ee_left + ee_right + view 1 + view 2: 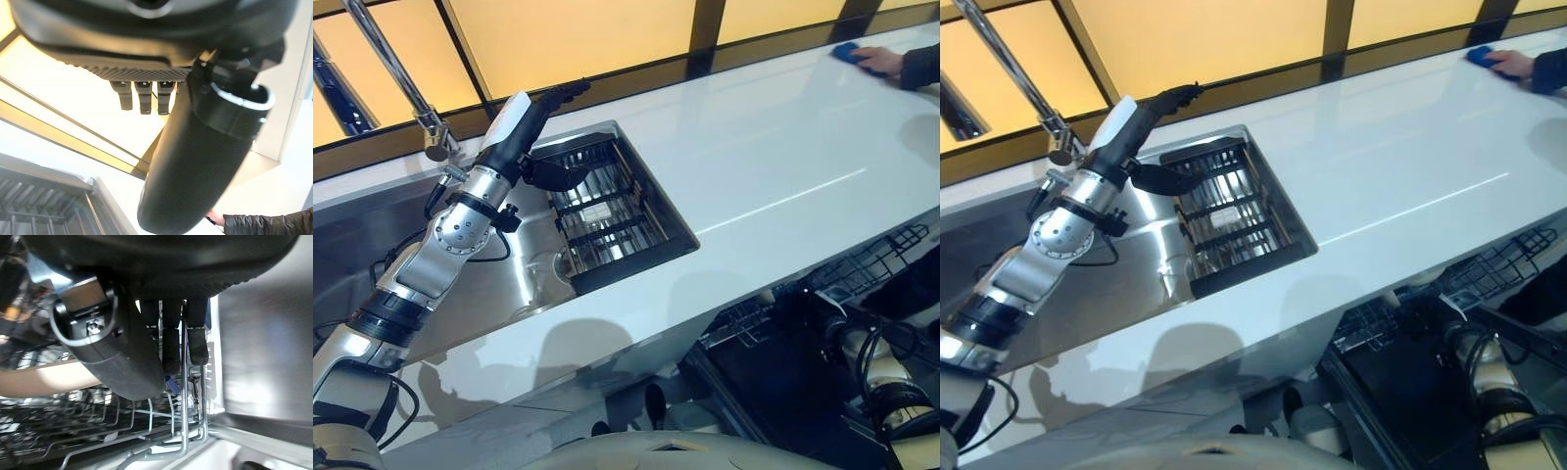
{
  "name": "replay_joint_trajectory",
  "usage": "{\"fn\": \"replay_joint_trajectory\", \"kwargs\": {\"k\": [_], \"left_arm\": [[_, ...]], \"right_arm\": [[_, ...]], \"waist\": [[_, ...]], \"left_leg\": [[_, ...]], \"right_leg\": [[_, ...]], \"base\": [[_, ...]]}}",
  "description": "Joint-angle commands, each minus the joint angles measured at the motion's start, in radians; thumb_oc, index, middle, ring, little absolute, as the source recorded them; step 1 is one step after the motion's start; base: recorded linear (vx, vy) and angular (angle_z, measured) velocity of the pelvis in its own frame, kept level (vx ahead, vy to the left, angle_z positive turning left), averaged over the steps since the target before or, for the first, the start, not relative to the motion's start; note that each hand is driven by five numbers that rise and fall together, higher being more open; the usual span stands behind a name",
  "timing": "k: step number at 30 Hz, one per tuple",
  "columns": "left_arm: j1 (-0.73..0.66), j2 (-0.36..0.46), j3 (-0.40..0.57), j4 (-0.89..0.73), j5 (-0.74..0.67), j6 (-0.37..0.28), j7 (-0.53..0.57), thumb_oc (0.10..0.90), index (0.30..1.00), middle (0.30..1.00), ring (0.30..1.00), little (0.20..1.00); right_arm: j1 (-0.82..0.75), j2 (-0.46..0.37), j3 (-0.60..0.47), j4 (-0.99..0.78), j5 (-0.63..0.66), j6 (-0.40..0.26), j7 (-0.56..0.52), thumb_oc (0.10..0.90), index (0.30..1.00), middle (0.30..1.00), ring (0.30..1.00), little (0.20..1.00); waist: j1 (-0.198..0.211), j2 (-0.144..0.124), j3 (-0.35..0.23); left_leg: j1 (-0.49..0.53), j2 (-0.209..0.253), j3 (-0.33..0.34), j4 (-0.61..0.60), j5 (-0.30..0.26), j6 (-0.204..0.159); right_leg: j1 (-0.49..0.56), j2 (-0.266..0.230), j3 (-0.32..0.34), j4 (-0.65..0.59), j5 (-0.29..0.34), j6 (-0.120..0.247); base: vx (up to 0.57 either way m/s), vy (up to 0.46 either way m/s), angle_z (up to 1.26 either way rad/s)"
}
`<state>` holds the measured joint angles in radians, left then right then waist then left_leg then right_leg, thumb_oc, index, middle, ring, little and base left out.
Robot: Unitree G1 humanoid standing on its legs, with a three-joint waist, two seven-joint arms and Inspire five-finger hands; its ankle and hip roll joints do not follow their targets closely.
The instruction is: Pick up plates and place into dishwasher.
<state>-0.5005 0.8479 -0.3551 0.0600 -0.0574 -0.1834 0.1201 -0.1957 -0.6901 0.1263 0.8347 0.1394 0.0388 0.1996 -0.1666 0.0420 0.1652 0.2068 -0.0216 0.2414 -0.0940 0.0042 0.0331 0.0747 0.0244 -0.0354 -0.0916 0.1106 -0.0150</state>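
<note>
Wire dishwasher rack (146, 431) lies under the closed right hand (171, 333); left hand (553, 103), fingers straight, hovers over the steel sink's (509, 284) ribbed black basket (607, 211).

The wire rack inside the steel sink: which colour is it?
The wire rack in the steel sink is black, clearest in the left eye view.

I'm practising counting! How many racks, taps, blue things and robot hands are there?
Racks: 2, sink rack and dishwasher rack
Taps: 1, tap
Blue things: 1, blue thing under a person's hand
Robot hands: 2, left hand and right hand
Total: 6
</note>
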Motion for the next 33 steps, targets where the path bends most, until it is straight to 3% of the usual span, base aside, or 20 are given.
{"fn": "replay_joint_trajectory", "kwargs": {"k": [1,18,27,33], "left_arm": [[-0.118,0.009,0.042,0.035,0.016,-0.097,0.049,0.800,0.900,0.900,0.900,0.900],[-0.080,0.014,0.067,0.056,0.021,-0.133,0.062,0.800,0.900,0.900,0.900,0.900],[-0.036,0.018,0.087,0.054,0.025,-0.149,0.072,0.800,0.900,0.900,0.900,0.900],[0.046,0.007,0.172,0.066,0.052,-0.165,0.083,0.800,0.900,0.900,0.900,0.900]], "right_arm": [[-0.155,-0.051,-0.031,0.005,0.038,-0.099,-0.022,0.100,0.300,0.300,0.300,0.200],[-0.183,-0.091,-0.020,-0.002,0.009,-0.079,-0.021,0.100,0.300,0.300,0.300,0.200],[-0.061,-0.121,-0.084,-0.104,-0.013,-0.164,-0.086,0.100,0.300,0.300,0.300,0.200],[0.167,-0.104,-0.284,-0.380,-0.085,-0.273,-0.170,0.100,0.300,0.300,0.300,0.200]], "waist": [[0.023,-0.018,-0.064],[0.026,-0.013,-0.071],[-0.005,-0.019,-0.069],[-0.074,-0.024,-0.059]], "left_leg": [[-0.009,0.025,0.017,0.030,-0.071,-0.014],[-0.014,0.025,0.008,0.032,-0.070,-0.016],[-0.012,0.028,0.026,0.031,-0.068,-0.016],[-0.007,0.025,0.051,0.033,-0.071,-0.010]], "right_leg": [[0.028,-0.042,-0.011,0.017,-0.064,0.114],[0.025,-0.040,-0.015,0.028,-0.074,0.108],[0.015,-0.035,0.001,0.036,-0.072,0.110],[-0.001,-0.027,0.028,0.050,-0.071,0.119]], "base": [[0.00,0.000,0.00],[0.00,0.000,0.00],[0.00,0.022,-0.01],[-0.01,0.035,-0.06]]}}
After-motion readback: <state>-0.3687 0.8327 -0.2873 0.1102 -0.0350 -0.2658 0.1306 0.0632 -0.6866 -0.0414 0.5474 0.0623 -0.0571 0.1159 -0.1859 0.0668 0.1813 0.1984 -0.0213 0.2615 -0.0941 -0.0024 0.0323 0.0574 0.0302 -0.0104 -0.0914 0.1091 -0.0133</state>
